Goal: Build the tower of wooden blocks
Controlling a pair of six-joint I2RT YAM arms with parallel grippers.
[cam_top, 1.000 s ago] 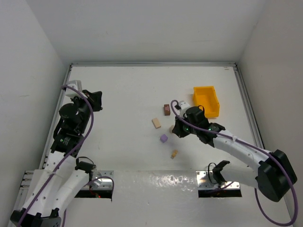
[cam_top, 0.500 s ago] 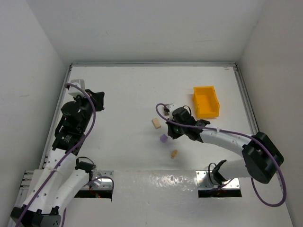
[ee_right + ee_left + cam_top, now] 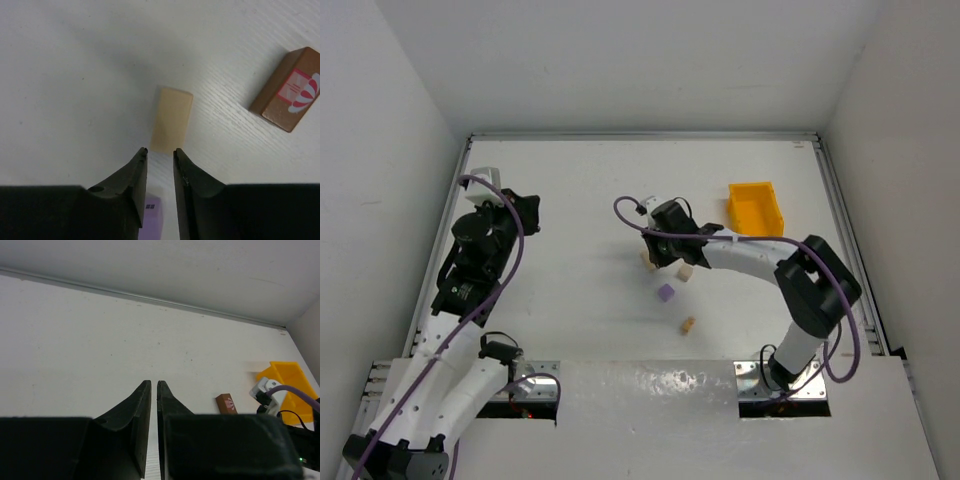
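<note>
Loose wood blocks lie mid-table. In the right wrist view a pale tan block lies flat just beyond my right gripper. That gripper is open a little, with nothing between its fingers. A dark brown block with a red and white picture lies to its right, and a purple cube shows under the fingers. From above, the right gripper hovers by the tan block and hides the brown one. A pale cube, the purple cube and a small tan cube lie nearer. My left gripper hangs far left, its jaws barely parted and holding nothing.
A yellow plastic bin stands right of the blocks, close to the right forearm. The left wrist view shows the brown block and the bin far off to its right. Raised rails edge the table at the back and sides.
My right arm has swung left and away from the bin, from over the pale cube to the tan block. Its jaws have parted. The left jaws have parted a sliver.
</note>
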